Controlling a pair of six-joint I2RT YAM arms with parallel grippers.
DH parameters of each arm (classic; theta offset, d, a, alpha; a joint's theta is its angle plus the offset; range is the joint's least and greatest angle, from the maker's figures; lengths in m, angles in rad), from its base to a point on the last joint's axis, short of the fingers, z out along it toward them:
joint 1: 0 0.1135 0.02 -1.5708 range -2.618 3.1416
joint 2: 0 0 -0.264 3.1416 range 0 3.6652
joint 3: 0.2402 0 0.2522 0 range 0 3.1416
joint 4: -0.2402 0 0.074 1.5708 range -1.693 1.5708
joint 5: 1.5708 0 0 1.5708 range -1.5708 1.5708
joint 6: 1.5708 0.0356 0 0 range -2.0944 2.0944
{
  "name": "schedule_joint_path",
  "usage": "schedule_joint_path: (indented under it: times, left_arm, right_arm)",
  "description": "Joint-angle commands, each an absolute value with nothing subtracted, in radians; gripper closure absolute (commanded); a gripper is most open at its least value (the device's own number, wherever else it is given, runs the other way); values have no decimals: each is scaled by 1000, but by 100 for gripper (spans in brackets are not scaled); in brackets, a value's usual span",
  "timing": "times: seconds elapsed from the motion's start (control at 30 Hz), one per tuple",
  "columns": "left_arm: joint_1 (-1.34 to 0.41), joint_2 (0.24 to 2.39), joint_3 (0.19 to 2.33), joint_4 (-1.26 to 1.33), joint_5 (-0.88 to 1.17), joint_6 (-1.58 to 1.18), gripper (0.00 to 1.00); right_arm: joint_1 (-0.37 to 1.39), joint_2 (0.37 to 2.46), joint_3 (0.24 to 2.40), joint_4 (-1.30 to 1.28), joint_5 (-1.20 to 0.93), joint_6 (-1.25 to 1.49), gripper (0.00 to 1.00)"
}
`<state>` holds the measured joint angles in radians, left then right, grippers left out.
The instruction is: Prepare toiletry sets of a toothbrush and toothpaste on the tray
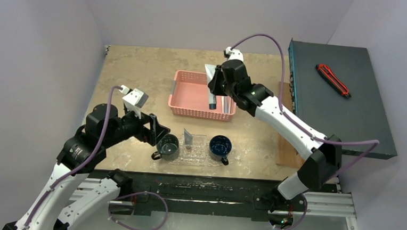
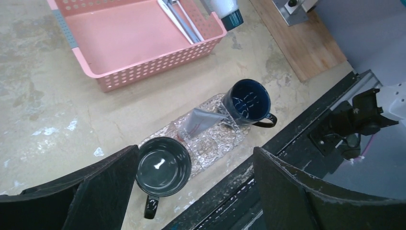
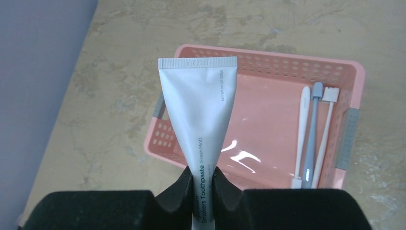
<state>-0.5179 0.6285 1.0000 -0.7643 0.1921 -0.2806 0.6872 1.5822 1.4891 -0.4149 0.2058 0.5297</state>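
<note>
My right gripper [image 1: 214,88] is shut on a silver-grey toothpaste tube [image 3: 201,110], pinching it around its middle, crimped end pointing away; it hangs over the pink basket's right part. The gripper shows in its wrist view [image 3: 202,184]. Three thin pale toothbrushes [image 3: 311,134] lie along the basket's right side. The see-through tray [image 1: 196,156] lies near the table's front edge, with another tube [image 1: 188,138] on it. My left gripper [image 1: 160,131] is open and empty, hovering left of the tray; in its wrist view [image 2: 196,158] tray [image 2: 215,146] and tube [image 2: 201,120] show.
The pink basket [image 1: 192,95] stands mid-table. Two dark mugs [image 1: 168,146] [image 1: 220,146] stand at the tray's two ends. A dark box [image 1: 335,102] with a red cutter [image 1: 332,79] on it fills the right side, a wooden board [image 1: 285,146] beside it.
</note>
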Motion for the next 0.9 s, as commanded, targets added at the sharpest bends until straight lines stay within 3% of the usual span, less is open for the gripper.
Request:
schedule_joint_path:
  times: [0.0,0.47,0.87]
  left_arm:
    - [-514,611,1004,-693,280,-366,12]
    - [-520,634,912,-548,417,-540,11]
    - [-676,660,885,-527,167,-563,15]
  right_arm:
    - [758,1458,1411,-271,281,636,82]
    - [1017,1390,1298,-122,443,862,81]
    - [1127,1437,1372,-135,522,928,80]
